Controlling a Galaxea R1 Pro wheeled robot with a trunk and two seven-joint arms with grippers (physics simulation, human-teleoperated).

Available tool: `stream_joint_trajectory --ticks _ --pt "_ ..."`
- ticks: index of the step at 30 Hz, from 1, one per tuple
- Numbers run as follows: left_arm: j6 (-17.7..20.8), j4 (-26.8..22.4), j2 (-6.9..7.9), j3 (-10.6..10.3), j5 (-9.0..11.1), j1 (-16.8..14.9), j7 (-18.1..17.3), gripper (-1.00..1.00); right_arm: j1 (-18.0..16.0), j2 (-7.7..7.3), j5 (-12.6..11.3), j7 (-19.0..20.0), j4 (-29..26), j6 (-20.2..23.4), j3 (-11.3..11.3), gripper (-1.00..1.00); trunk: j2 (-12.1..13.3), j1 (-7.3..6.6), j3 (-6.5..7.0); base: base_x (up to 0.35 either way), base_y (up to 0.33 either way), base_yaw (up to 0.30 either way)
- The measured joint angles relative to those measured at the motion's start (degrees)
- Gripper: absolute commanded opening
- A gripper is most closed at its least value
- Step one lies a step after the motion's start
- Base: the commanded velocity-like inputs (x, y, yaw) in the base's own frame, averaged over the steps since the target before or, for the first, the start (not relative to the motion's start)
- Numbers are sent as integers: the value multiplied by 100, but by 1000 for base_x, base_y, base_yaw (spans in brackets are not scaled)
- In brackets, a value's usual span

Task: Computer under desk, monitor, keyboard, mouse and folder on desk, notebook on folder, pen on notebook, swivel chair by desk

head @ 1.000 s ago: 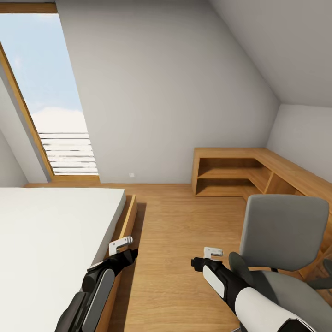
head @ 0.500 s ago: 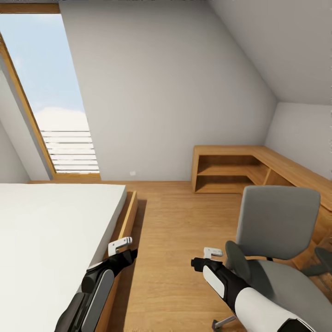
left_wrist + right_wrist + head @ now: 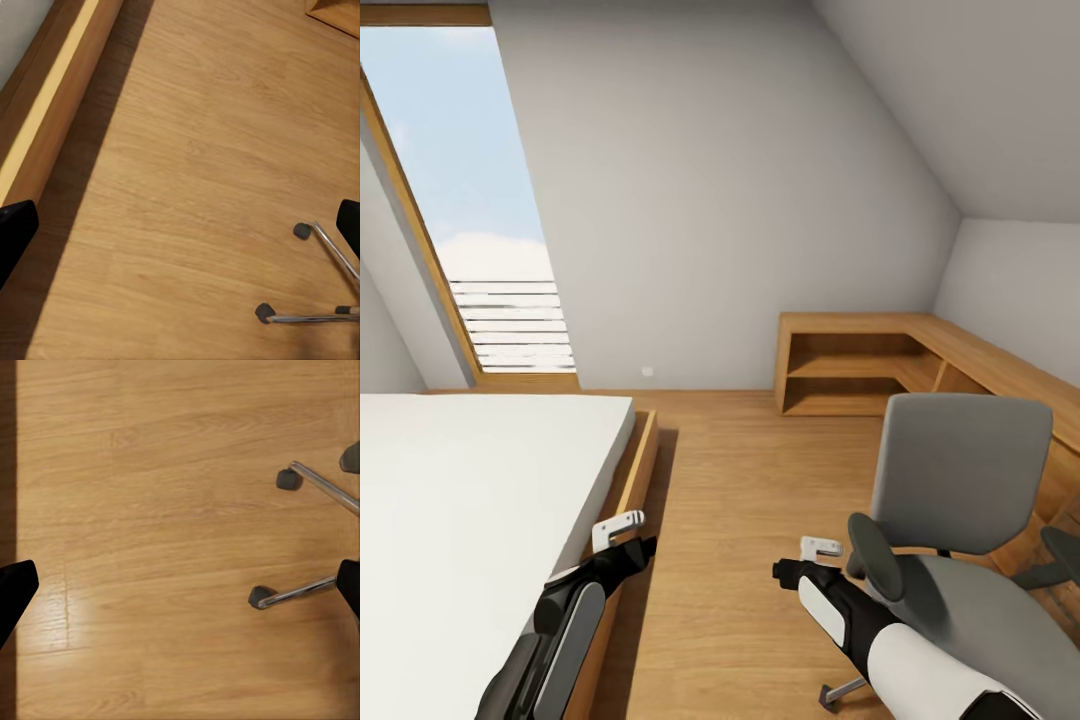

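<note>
Grey upholstered swivel chair | chrome legs | plank floor

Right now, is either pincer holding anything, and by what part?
Nothing held. The left pincer and right pincer each have fingers spread wide with only wood floor and chair legs between them.

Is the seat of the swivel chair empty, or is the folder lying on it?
Cannot tell fully: the visible grey seat of the swivel chair looks bare, but the right arm hides part of it.
</note>
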Motion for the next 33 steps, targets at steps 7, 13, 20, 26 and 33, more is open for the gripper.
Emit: stream_joint_trajectory --ticks 7,13,20,26,33 --pt "0 -12 2 0 -4 0 0 100 4 39 2 18 26 -4 -3 100 -281 154 -126 0 0 0" --pt "0 -16 7 0 -5 0 0 100 8 39 37 35 53 -8 2 100 -522 286 -234 0 0 0" --pt "-6 -21 18 -5 -7 15 2 100 10 40 186 37 154 -24 29 100 -803 440 -360 0 0 0" --pt "-2 -221 18 -6 -6 103 3 100 8 22 324 429 657 32 3 100 -1044 571 -468 0 0 0" --pt "0 -482 18 -3 -5 293 2 100 7 -2 321 520 723 68 -19 100 -1325 725 -593 0 0 0"
